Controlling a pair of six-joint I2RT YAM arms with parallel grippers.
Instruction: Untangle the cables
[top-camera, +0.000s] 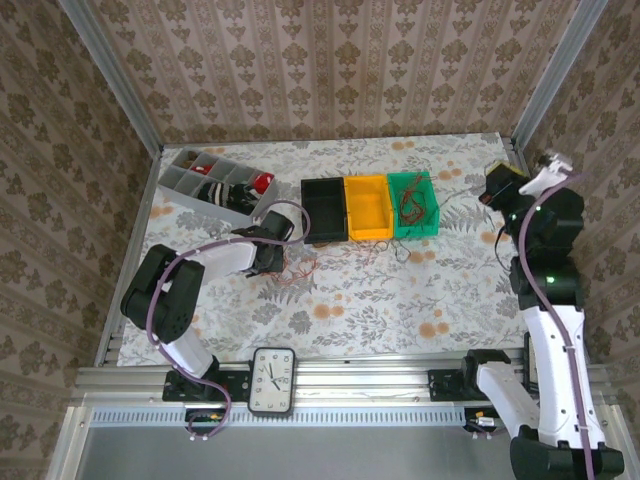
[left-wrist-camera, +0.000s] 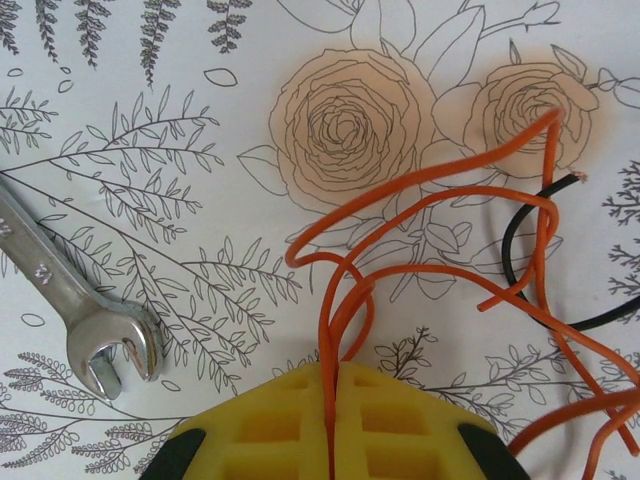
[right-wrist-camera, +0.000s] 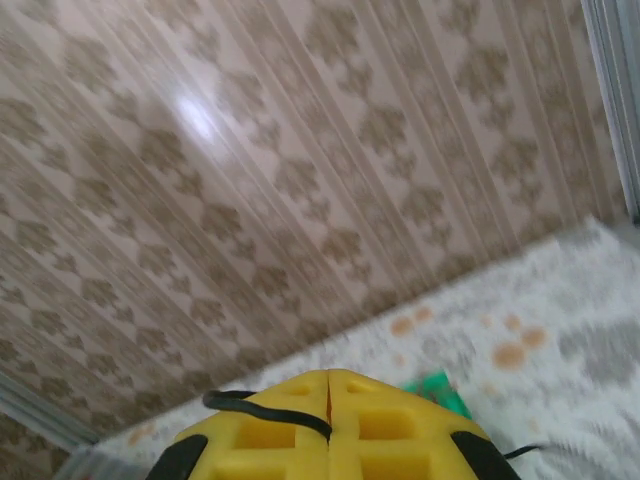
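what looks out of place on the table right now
A steel wrench lies loose on the tablecloth beside the orange wires pinched in the left gripper: a tool among cables. The right gripper, shut on a dark cable, points at the wall rather than at the wires.

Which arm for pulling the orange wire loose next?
Left, likely: the left claw is shut on the thin orange wire; the right claw, near the far-right corner, holds a thin black cable.
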